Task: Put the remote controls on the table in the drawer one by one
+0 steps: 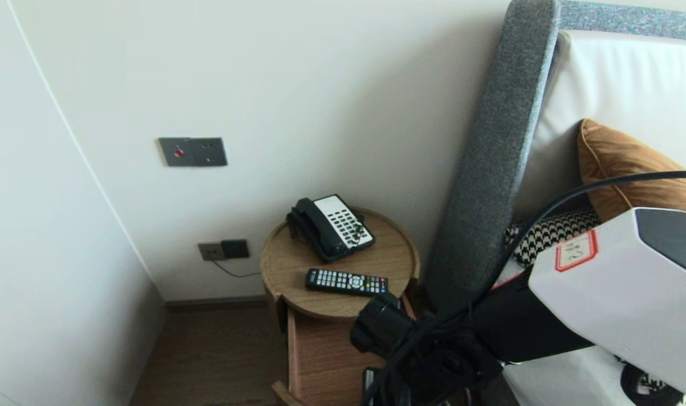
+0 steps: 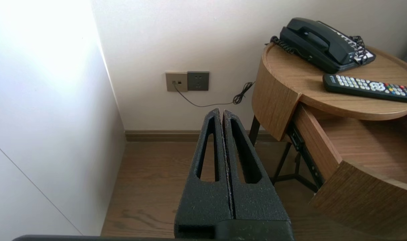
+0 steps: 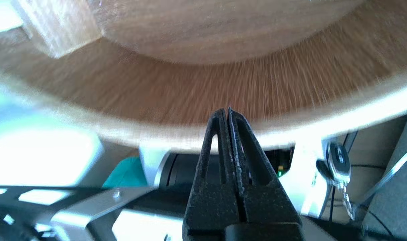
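Note:
A round wooden bedside table (image 1: 279, 265) stands against the wall with its drawer (image 1: 326, 355) pulled out. On top lie a black-and-white telephone (image 1: 331, 226) and a black remote control (image 1: 346, 281). My right arm (image 1: 602, 282) reaches down in front of the drawer, and its fingers are hidden in the head view. In the right wrist view the right gripper (image 3: 227, 110) is shut and empty, its tips at the curved wooden drawer front (image 3: 203, 97). My left gripper (image 2: 221, 111) is shut on nothing, parked over the floor beside the table (image 2: 273, 93).
A grey padded headboard (image 1: 498, 158) and a bed with an orange cushion (image 1: 624, 169) stand right of the table. A wall socket (image 2: 187, 81) with a trailing cable is low on the wall. A white wall closes the left side. Wooden floor (image 2: 156, 187) lies below.

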Robot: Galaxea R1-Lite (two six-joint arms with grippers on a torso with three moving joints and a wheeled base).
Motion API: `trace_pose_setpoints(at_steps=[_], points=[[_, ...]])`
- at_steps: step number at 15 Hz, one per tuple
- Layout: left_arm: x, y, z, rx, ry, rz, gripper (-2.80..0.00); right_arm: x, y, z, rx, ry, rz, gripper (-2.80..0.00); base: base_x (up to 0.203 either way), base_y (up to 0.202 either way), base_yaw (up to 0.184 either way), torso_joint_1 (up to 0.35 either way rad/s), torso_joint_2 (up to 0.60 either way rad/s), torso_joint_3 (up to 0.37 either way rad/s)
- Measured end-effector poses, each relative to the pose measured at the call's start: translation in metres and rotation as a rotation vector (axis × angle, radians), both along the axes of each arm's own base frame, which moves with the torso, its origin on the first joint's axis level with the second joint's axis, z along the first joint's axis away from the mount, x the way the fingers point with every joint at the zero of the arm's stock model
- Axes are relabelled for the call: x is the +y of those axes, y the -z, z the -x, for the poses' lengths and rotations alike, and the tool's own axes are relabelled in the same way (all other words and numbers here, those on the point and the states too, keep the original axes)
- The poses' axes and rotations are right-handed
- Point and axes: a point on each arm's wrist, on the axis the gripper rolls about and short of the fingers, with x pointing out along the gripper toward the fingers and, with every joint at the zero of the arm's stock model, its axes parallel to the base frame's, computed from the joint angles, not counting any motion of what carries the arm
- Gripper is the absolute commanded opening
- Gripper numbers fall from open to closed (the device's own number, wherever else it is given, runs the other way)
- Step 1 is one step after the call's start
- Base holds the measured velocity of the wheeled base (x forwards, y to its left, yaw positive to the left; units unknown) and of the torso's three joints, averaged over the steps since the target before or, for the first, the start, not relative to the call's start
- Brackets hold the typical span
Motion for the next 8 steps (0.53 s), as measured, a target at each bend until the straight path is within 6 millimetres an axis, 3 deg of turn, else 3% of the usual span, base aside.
trace_pose_setpoints(at_steps=[3, 8], points=[[0.000, 0.000, 0.000, 0.000, 0.000, 0.000, -2.80, -0.007, -0.033, 0.003, -0.077, 0.018, -0.040, -2.80, 0.000, 0.000, 0.000, 0.000, 0.00, 0.000], [0.000, 0.000, 0.000, 0.000, 0.000, 0.000, -2.80, -0.030, -0.107, 0.009, -0.184, 0.036, -0.083, -2.80, 0.000, 0.000, 0.000, 0.000, 0.00, 0.000]])
